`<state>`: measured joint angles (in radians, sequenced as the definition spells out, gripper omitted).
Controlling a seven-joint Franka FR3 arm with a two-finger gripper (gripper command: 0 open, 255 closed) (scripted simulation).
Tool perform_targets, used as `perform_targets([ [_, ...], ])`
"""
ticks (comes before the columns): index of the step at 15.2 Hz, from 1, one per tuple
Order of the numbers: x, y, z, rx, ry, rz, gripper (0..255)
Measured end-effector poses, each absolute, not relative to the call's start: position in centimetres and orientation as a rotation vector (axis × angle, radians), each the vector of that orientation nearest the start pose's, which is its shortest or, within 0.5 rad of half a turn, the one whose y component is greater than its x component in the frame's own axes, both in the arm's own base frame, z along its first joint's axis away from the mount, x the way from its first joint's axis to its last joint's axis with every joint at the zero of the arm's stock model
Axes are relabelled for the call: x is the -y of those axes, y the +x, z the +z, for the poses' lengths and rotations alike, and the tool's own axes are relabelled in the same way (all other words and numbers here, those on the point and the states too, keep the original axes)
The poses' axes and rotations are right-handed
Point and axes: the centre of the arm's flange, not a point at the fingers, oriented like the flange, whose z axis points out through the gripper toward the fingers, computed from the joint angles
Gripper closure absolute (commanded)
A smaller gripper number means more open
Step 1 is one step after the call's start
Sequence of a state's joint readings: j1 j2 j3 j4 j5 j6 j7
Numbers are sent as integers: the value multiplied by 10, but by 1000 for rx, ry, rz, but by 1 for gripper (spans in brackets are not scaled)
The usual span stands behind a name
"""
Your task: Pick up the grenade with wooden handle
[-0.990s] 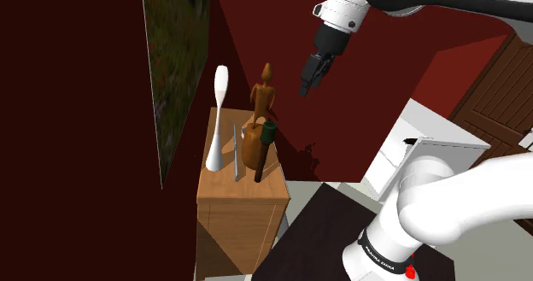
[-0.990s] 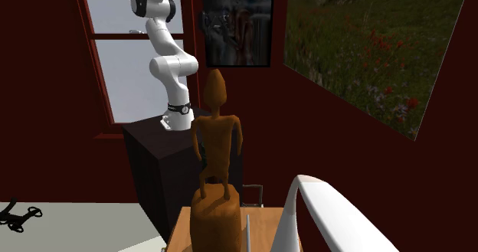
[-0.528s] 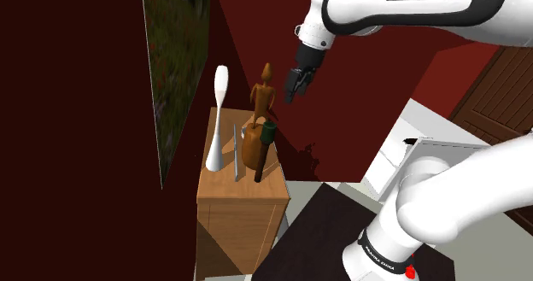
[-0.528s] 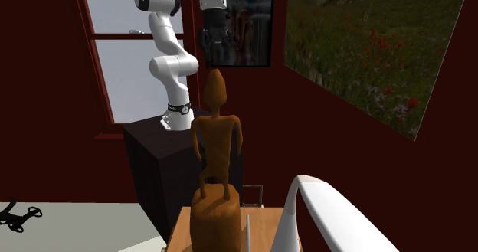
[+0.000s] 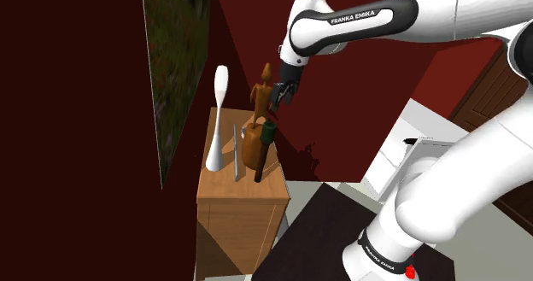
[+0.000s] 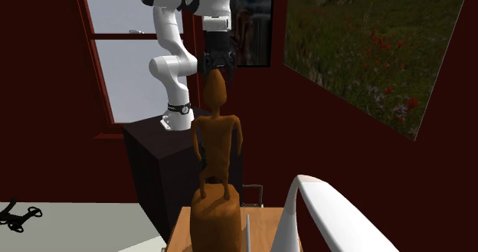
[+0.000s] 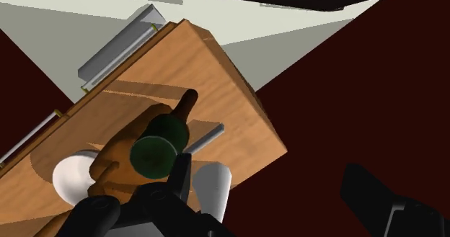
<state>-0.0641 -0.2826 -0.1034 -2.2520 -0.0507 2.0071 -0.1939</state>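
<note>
Hovering with the claw (image 5: 280,93) spread wide, above the grenade (image 5: 265,147) leaning on the brown figure (image 5: 263,96) at the shoulder view's right of the cabinet (image 5: 243,207) top. Not grabbed yet. Next, likely: going lower, fitting around its green head, squeezing.

The stick grenade with a dark green head (image 7: 160,142) has a handle of very dark brown, almost black. The carved wooden figure (image 5: 263,96) is a warm orange-brown, and the tall slender vase (image 5: 218,121) is plain white. The thin rod (image 5: 235,151) is pale grey. The wooden worktop (image 7: 238,106) is honey-tan with faint darker grain streaks. The walls (image 5: 77,151) are deep maroon, and the large painting (image 6: 368,44) is mottled dark green dotted with red flecks. The two-finger gripper (image 5: 280,94) is all black. The robot arm (image 5: 444,194) is white with dark grey joints and white lettering on a black band. The floor (image 7: 94,27) is pale grey-green.
</note>
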Motion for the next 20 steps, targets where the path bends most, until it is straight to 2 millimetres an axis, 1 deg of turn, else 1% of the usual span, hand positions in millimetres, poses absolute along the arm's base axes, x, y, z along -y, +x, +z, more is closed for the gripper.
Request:
perform_targets([
  [1, 89, 467, 472, 74, -3167, -42, 0],
  [2, 96, 478, 463, 68, -3170, -33, 0],
  [5, 118, 503, 436, 50, -3178, -1, 0],
  [8, 135, 521, 409, 31, -3186, 30, 0],
  [10, 149, 536, 392, 18, -3191, 50, 0],
  [12, 162, 550, 370, 6, -3195, 72, 0],
  [14, 176, 565, 355, -6, -3200, 92, 0],
  [16, 182, 569, 341, -10, -3202, 99, 0],
  [20, 183, 572, 318, -11, -3202, 101, 0],
])
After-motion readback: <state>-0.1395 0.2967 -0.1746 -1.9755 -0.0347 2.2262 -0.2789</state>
